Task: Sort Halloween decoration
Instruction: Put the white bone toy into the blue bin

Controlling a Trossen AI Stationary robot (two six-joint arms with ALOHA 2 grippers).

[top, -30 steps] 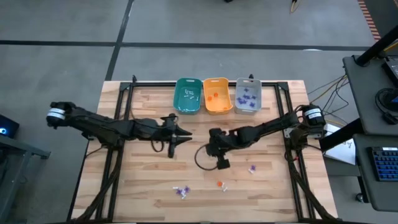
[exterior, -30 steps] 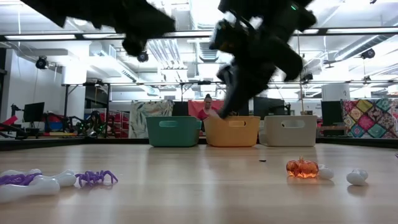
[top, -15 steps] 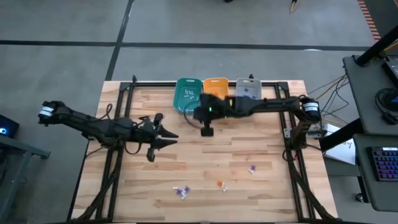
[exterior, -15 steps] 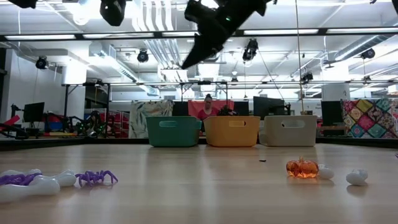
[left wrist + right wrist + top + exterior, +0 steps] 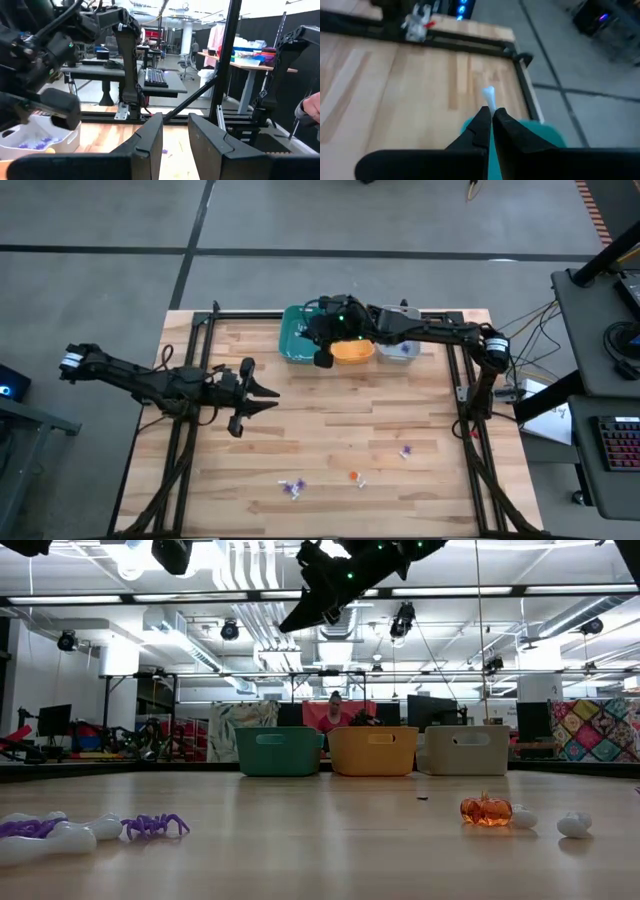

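Overhead, the right gripper (image 5: pixel 320 356) hangs above the near edge of the teal rectangular plastic bin (image 5: pixel 297 335), its fingers pressed together on a slim white trinket (image 5: pixel 488 95) whose long axis runs straight out past the fingertips, continuing the line of the fingers. Beside that bin, away from the left arm, stand one orange rectangular bin (image 5: pixel 352 350) and one grey rectangular bin (image 5: pixel 400 348), three bins in a row. The left gripper (image 5: pixel 262 390) hovers over bare wooden table (image 5: pixel 330 420) well short of the bins, its fingers (image 5: pixel 150 137) slightly spread with nothing between them. Far from both grippers, near the table's front edge, lie loose pieces: one glassy orange pumpkin (image 5: pixel 486 810), two small white lumps (image 5: pixel 574 826) beside it, one purple spider (image 5: pixel 153 826), and a white-and-purple cluster (image 5: pixel 45 832) whose count I cannot tell.
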